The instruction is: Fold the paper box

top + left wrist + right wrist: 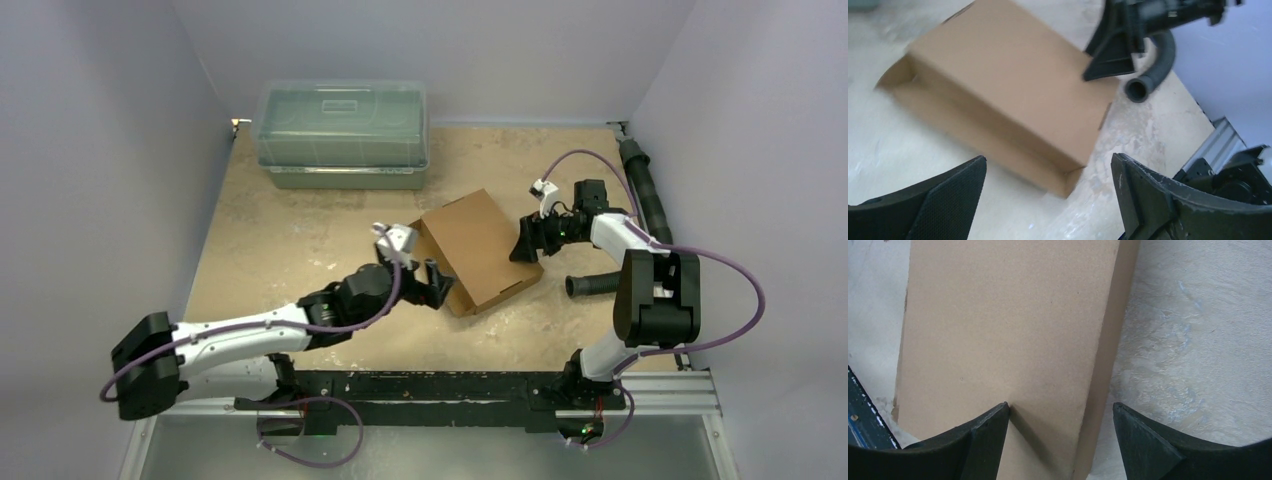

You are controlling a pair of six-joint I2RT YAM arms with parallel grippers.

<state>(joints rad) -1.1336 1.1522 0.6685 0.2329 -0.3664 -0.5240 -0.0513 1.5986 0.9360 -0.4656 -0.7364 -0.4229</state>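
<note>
The paper box (480, 248) lies in the middle of the table as a closed, shallow brown cardboard box, its lid down. My left gripper (428, 281) is at its near left corner, just clear of the cardboard. In the left wrist view this gripper (1049, 162) is open, with the box (1008, 85) ahead and only table between the fingers. My right gripper (526, 244) is at the box's right edge. In the right wrist view it (1060, 406) is open astride that edge: one fingertip (998, 415) over the lid (1003, 330), the other beside the box over the table.
A clear greenish lidded bin (342, 135) stands at the back left. A black ribbed hose (640, 185) runs along the right wall, and a black hose end lies by the right arm near the box. The table (290, 240) is bare to the left of the box.
</note>
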